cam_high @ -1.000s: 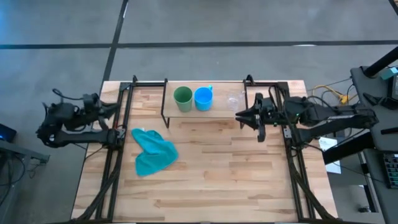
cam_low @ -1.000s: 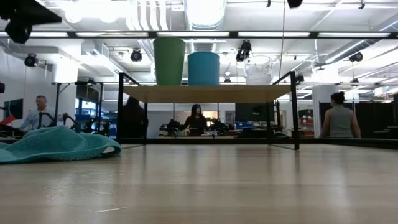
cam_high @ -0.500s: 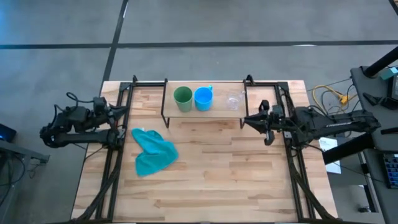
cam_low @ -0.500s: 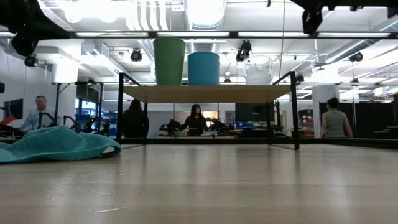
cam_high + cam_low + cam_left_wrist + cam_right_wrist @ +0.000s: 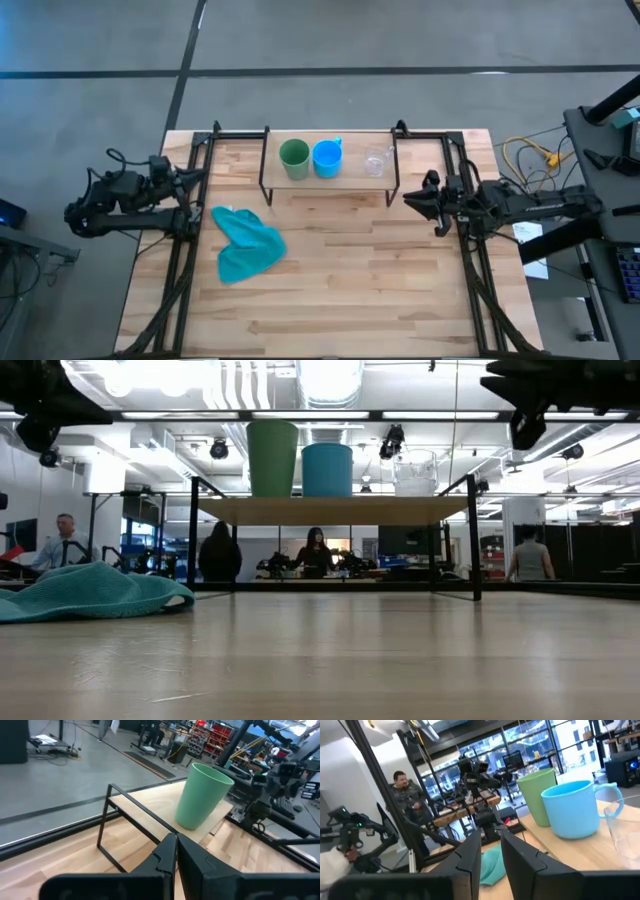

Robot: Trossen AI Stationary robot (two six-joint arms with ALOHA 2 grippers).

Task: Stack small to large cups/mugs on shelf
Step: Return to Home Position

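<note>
Three cups stand on their bases in a row on the shelf (image 5: 350, 172), a light-wood board on black legs at the table's far side. They are a green cup (image 5: 294, 155), a blue mug (image 5: 327, 157) with a handle, and a clear glass (image 5: 377, 160). The low view shows them as green cup (image 5: 272, 458), blue mug (image 5: 327, 469) and glass (image 5: 415, 473). My right gripper (image 5: 408, 198) hovers to the right of the shelf, slightly open and empty. My left gripper (image 5: 197, 178) waits shut at the table's left edge, pointing at the green cup (image 5: 204, 795).
A crumpled teal cloth (image 5: 245, 245) lies on the tabletop near the left side, in front of the shelf. Black frame rails (image 5: 185, 270) run along both table sides. People stand in the room behind the table (image 5: 316, 550).
My right gripper has drawn back from the shelf's right end toward the table's right edge and slightly toward the near edge. My left arm has shifted a little toward the table. The cups have stayed in place.
</note>
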